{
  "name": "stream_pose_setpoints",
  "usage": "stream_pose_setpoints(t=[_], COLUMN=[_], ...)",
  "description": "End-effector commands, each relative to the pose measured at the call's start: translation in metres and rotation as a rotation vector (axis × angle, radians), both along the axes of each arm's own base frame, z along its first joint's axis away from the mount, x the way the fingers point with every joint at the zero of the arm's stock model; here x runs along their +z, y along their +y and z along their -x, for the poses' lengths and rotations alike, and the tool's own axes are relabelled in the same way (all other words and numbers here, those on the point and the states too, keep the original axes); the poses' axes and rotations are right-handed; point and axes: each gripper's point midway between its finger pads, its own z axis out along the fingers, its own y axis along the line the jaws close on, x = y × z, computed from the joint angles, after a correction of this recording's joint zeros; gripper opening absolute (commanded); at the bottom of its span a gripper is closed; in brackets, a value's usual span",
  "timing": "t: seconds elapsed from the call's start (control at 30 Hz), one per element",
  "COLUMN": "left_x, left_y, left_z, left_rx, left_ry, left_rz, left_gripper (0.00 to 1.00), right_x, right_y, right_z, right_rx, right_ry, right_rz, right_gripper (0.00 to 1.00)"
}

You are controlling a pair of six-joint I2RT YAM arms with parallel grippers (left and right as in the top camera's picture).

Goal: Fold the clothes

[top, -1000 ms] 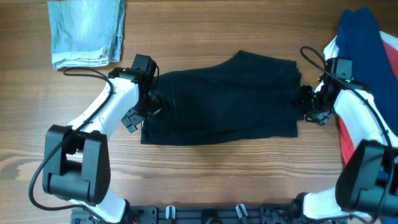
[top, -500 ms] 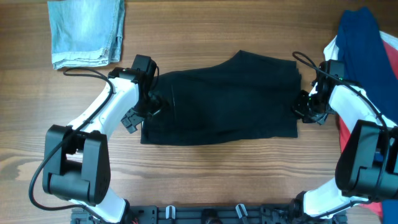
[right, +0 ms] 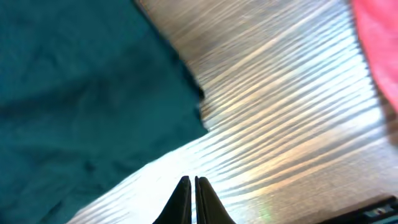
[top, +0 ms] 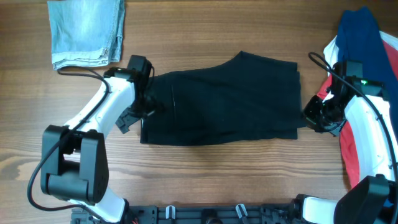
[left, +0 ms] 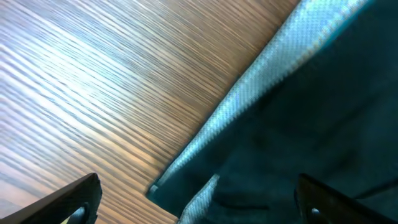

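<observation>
Five garments showed in all, and two arms, each with one gripper. At the far left of the table [top: 205, 180], in the top corner, lay one folded denim piece [top: 87, 31], well apart from everything else. The left arm [top: 99, 118] reached in from the lower left, and a cable looped from its wrist towards the denim. The left gripper [top: 144, 104] sat at the left edge of the shorts [top: 224, 99]. In the left wrist view its fingers [left: 81, 198] stood wide apart, one at each lower corner of the picture. The shorts' banded hem [left: 267, 74] ran aslant between them, and its corner pointed down at the bare wood [left: 93, 81]. Whether the fingers touched the cloth could not be told.

The one pair of black shorts lay spread flat in the middle of the table, wide from left to right, with nothing on top of it.

The right gripper [top: 314, 118] hung just beside the shorts' lower right corner, over bare wood. In the right wrist view its fingers [right: 184, 199] were pressed together with nothing between them. The shorts [right: 81, 93] filled the upper left of that picture, apart from the fingertips.

The right arm [top: 367, 130] lay across a heap at the right edge. That heap held one dark blue piece [top: 367, 37], one white [top: 331, 46] and one red [top: 349, 149]. The red cloth [right: 379, 50] also showed at the upper right of the wrist view.
</observation>
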Motion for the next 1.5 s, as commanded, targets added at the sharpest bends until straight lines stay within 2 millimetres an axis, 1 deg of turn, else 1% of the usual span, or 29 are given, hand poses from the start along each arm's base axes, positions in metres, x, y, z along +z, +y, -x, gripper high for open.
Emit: stream_pose_setpoints(t=[0.0,0.03,0.07,0.1,0.17,0.2,0.23,0.3,0.33,0.43,0.5,0.57,0.63,0.7,0.8,0.9,0.97,1.03,1.1,1.13,1.17,1.2,1.3,1.33,1.4,1.47], left_x=[0.004,0.004,0.004,0.004,0.005,0.006,0.007,0.009,0.008,-0.001,-0.009,-0.009,-0.008,-0.005,-0.013,-0.015,-0.016,-0.016,-0.016,-0.016,-0.015,-0.014,-0.003,0.007,0.039,0.059], left_y=[0.031,0.037,0.038,0.032,0.007,0.0,-0.006,-0.014,-0.019,-0.031,-0.035,-0.037,-0.041,-0.047,-0.05,-0.053,-0.054,-0.055,-0.055,-0.054,-0.054,-0.054,-0.053,-0.053,-0.052,-0.052], left_z=[-0.004,-0.002,0.001,0.003,0.006,0.007,0.01,0.021,0.032,0.055,0.064,0.064,0.062,0.055,0.036,0.031,0.027,0.025,0.026,0.027,0.027,0.028,0.033,0.036,0.037,0.04], left_rx=[0.067,0.08,0.071,0.051,-0.03,-0.043,-0.073,-0.126,-0.151,-0.174,-0.164,-0.173,-0.19,-0.214,-0.288,-0.301,-0.308,-0.309,-0.308,-0.308,-0.307,-0.307,-0.307,-0.308,-0.317,-0.325], left_ry=[-0.002,0.007,0.023,0.037,0.051,0.055,0.067,0.106,0.139,0.195,0.213,0.209,0.191,0.151,0.067,0.045,0.025,0.017,0.024,0.027,0.027,0.027,0.026,0.023,-0.028,-0.078], left_rz=[-0.03,-0.03,-0.012,0.028,0.177,0.219,0.257,0.313,0.348,0.436,0.466,0.469,0.467,0.463,0.384,0.34,0.338,0.34,0.339,0.339,0.339,0.339,0.339,0.339,0.342,0.343], left_gripper=[1.0,1.0,1.0,1.0,1.0,1.0,1.0,0.99,0.99,0.95,0.94,0.9,0.9,0.9,0.92,0.93,0.86,0.7,0.46,0.24,0.07,0.04,0.04,0.04,0.04,0.04], right_x=[-0.011,-0.011,-0.011,-0.011,-0.011,-0.011,-0.011,-0.011,-0.011,-0.011,-0.011,-0.01,-0.01,-0.01,-0.01,-0.01,-0.01,-0.01,-0.01,-0.01,-0.01,-0.01,-0.01,-0.01,-0.01,-0.01], right_y=[-0.01,-0.01,-0.01,-0.007,-0.001,0.001,0.001,0.0,0.0,0.0,0.0,0.005,0.007,0.006,0.007,0.007,0.007,0.007,0.007,0.007,0.007,0.007,0.007,0.007,0.007,0.007], right_z=[0.015,0.015,0.014,0.012,0.006,0.003,0.002,0.0,-0.001,-0.004,-0.006,-0.01,-0.013,-0.015,-0.015,-0.014,-0.014,-0.014,-0.014,-0.014,-0.014,-0.014,-0.014,-0.014,-0.014,-0.014], right_rx=[-0.057,-0.055,-0.057,-0.056,-0.03,-0.019,-0.014,-0.001,-0.001,0.0,0.003,0.029,0.029,0.03,0.055,0.055,0.055,0.055,0.054,0.054,0.054,0.054,0.054,0.054,0.054,0.054], right_ry=[0.053,0.052,0.048,0.04,0.011,0.002,-0.003,-0.013,-0.019,-0.028,-0.039,-0.058,-0.07,-0.077,-0.077,-0.077,-0.077,-0.074,-0.074,-0.074,-0.074,-0.074,-0.074,-0.074,-0.075,-0.074], right_rz=[0.063,0.063,0.062,0.046,0.005,-0.002,-0.003,-0.001,0.0,0.002,-0.004,-0.029,-0.042,-0.04,-0.038,-0.039,-0.039,-0.04,-0.04,-0.04,-0.039,-0.039,-0.039,-0.039,-0.039,-0.04], right_gripper=[0.04,0.05,0.06,0.15,0.53,0.67,0.71,0.72,0.72,0.72,0.72,0.72,0.72,0.72,0.73,0.72,0.72,0.72,0.71,0.7,0.7,0.7,0.69,0.69,0.68,0.65])
